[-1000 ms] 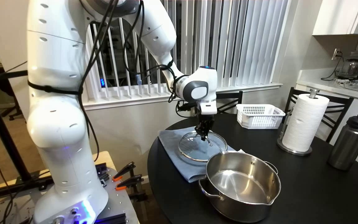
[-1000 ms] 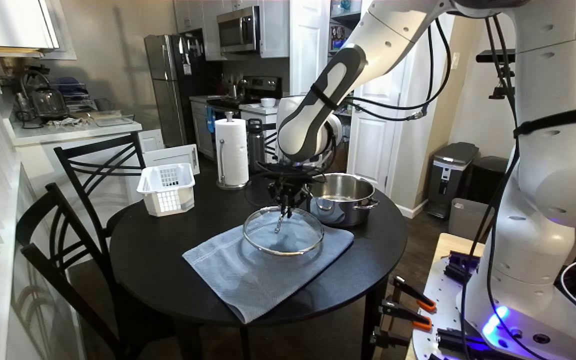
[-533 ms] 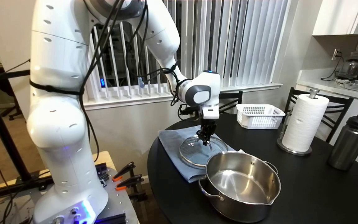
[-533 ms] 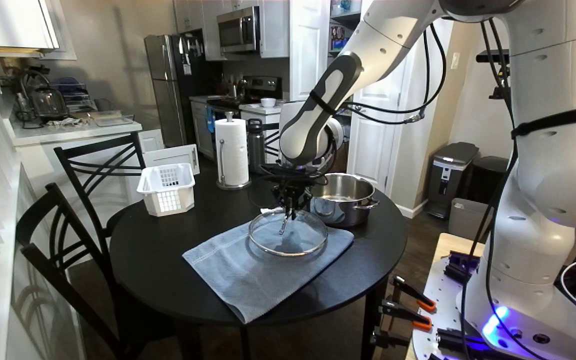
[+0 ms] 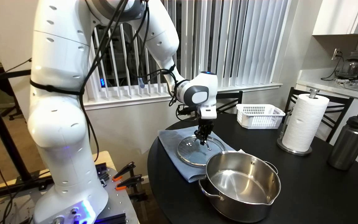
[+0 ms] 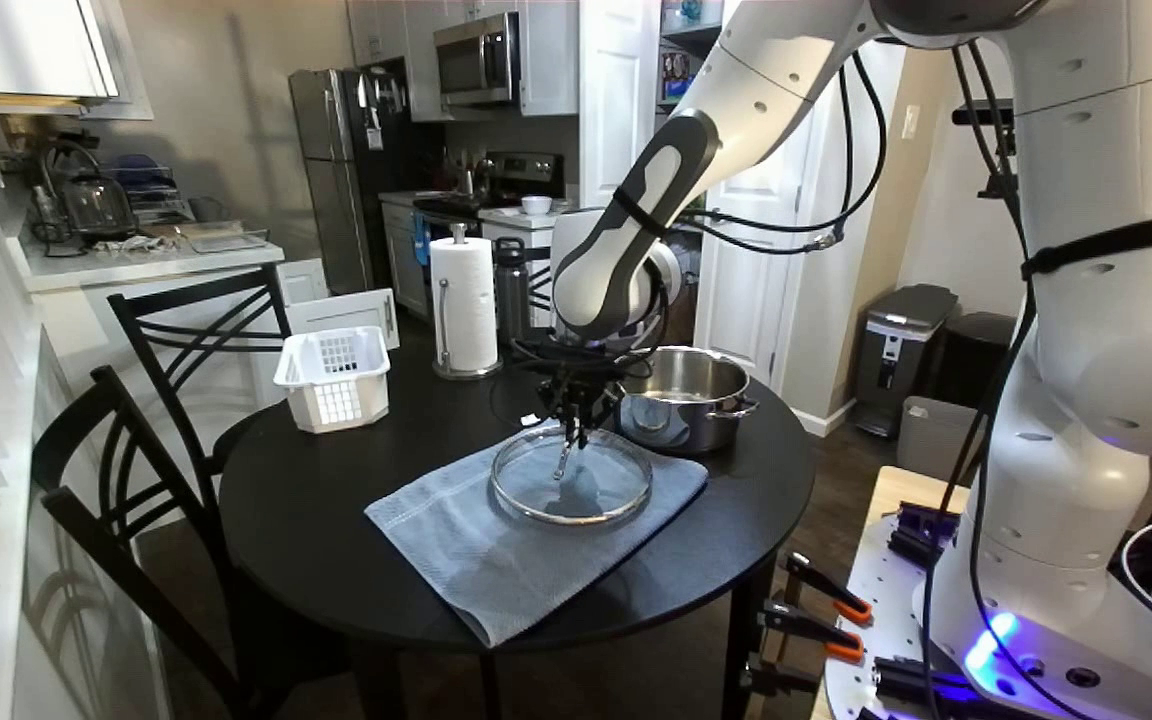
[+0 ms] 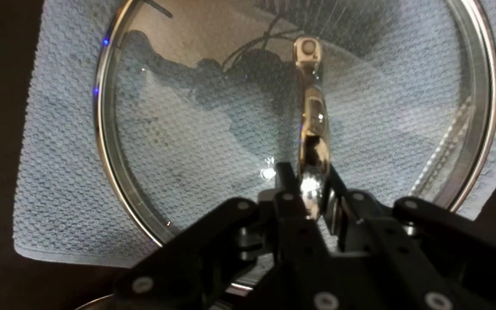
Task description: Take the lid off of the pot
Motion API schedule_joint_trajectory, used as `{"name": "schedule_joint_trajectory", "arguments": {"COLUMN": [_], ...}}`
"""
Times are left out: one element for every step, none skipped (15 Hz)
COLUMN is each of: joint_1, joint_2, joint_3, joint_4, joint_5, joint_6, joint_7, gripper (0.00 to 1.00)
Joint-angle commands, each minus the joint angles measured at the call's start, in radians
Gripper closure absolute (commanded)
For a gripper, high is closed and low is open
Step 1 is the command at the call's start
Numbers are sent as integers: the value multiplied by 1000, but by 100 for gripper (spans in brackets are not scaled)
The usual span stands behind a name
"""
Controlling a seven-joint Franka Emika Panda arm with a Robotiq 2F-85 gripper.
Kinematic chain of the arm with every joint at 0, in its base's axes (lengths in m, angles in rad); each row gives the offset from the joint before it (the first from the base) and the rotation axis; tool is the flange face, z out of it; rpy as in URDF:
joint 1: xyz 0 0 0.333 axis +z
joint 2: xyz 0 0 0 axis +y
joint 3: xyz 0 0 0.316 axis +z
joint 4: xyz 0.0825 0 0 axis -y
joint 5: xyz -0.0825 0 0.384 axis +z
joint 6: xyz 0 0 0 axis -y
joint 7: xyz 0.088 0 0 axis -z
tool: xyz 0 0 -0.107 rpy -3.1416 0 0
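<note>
- The lid sits low over the cloth, near the pot; whether its rim touches the cloth I can't tell from here.
- It's round and looks about level, handle upward; in the wrist view that handle's long axis runs nearly top to bottom.
- The gripper is clamped on the handle from both sides.
- The pot stands upright and uncovered on the table.

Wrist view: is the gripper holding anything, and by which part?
The lid, by its curved metal handle, which sits pinched between the fingers of the gripper.
</note>
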Motion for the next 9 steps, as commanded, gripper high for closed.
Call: {"name": "schedule_joint_trajectory", "arguments": {"joint_1": [31, 47, 54, 58, 58, 52, 46, 39, 33], "joint_2": [-9, -11, -16, -21, -26, -32, -40, -48, -56], "joint_3": [-3, -12, -15, -15, -15, -12, -8, -6, -5], "joint_4": [4, -5, -12, -12, -13, -13, -14, -14, -13], "joint_5": [-16, -38, -46, -48, -45, -33, -22, -13, -6], "joint_6": [28, 52, 71, 80, 89, 83, 84, 83, 76], "joint_7": [36, 50, 51, 54, 52, 41, 32, 26, 20], "gripper": [87, 58, 56, 51, 46, 38, 33, 26, 20]}}
